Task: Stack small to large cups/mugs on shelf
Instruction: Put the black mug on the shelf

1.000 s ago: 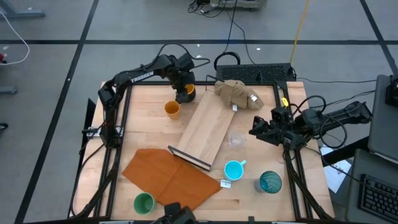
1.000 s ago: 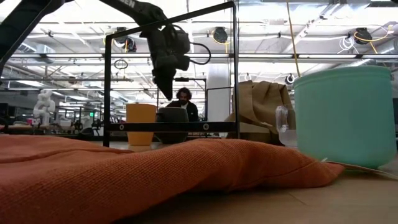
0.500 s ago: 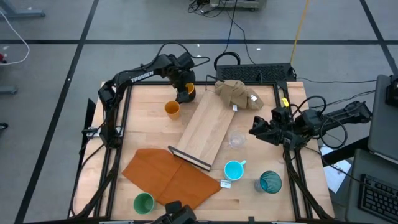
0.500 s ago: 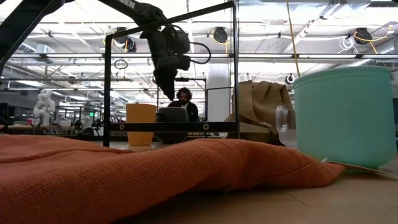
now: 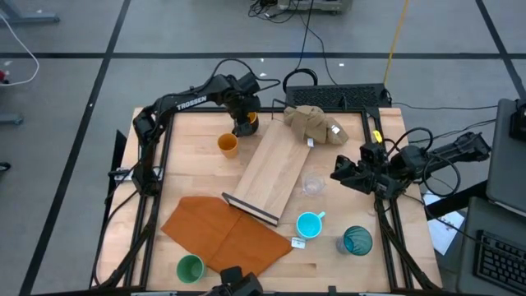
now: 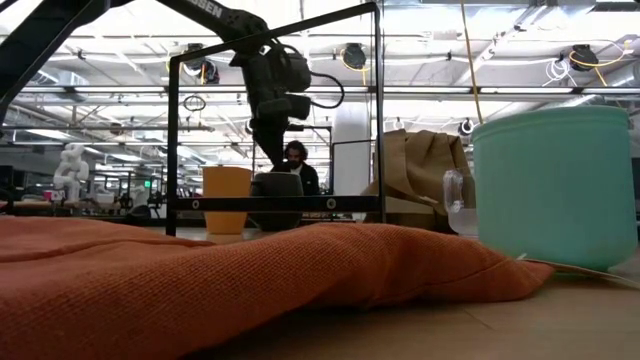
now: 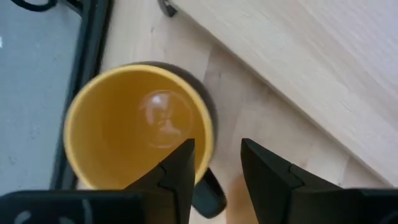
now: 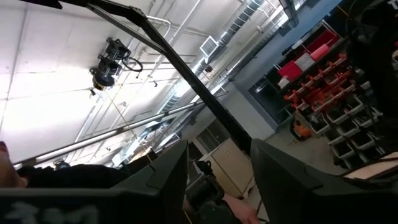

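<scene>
The shelf [image 5: 274, 171] lay flat mid-table. By its far corner sat the mug [image 7: 140, 127]; the left gripper [image 7: 217, 163] hung above, fingers parted, gripping nothing (one over the rim). Descending off-line, it could tip the mug. The right gripper [image 5: 339, 171] idled; grip unclear.

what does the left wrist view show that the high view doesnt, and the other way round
Only the left wrist view shows the dark mug's yellow inside up close, the left gripper above it with fingers apart astride its rim. Only the high view shows the right gripper waiting at the table's right edge, the green cup and the teal tumbler. Both show the pale wooden board.
</scene>
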Tool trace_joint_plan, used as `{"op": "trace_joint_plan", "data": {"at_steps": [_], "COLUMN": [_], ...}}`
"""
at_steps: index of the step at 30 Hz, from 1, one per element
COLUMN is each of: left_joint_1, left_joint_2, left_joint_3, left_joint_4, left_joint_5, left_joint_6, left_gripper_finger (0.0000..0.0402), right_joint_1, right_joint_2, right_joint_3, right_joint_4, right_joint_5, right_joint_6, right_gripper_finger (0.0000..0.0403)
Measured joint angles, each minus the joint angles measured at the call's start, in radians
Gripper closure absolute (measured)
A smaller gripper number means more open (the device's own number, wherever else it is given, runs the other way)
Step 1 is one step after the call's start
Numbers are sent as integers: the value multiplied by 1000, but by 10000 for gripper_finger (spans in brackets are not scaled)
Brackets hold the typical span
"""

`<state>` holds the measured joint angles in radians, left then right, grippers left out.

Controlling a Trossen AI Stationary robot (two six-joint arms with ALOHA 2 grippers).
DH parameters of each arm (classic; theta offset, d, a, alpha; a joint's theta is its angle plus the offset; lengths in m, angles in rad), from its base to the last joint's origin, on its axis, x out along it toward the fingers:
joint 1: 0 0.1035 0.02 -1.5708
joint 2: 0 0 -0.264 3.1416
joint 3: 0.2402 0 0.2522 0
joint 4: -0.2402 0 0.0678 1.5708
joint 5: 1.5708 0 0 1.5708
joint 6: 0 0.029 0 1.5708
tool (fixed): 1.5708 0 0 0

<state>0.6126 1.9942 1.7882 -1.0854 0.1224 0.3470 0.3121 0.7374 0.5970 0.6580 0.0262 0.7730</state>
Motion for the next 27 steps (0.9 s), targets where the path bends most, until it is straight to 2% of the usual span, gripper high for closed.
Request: {"op": "trace_joint_plan", "data": {"at_steps": [10,27], "left_joint_1": [-2,-6], "left_joint_2": [0,23], "left_joint_3": [-45,-49], "left_joint_4": [17,16], "left_joint_5": [-20,-35], "left_joint_6": [-10,-8], "left_gripper_finger": [270,270], "right_joint_1": [27,27], "right_joint_2": [0,0], "right_joint_3": [0,0], "right_joint_4": [9,15], "right_joint_5": [8,25], "right_joint_6": [-11,-3], "right_gripper_finger": [236,236]}}
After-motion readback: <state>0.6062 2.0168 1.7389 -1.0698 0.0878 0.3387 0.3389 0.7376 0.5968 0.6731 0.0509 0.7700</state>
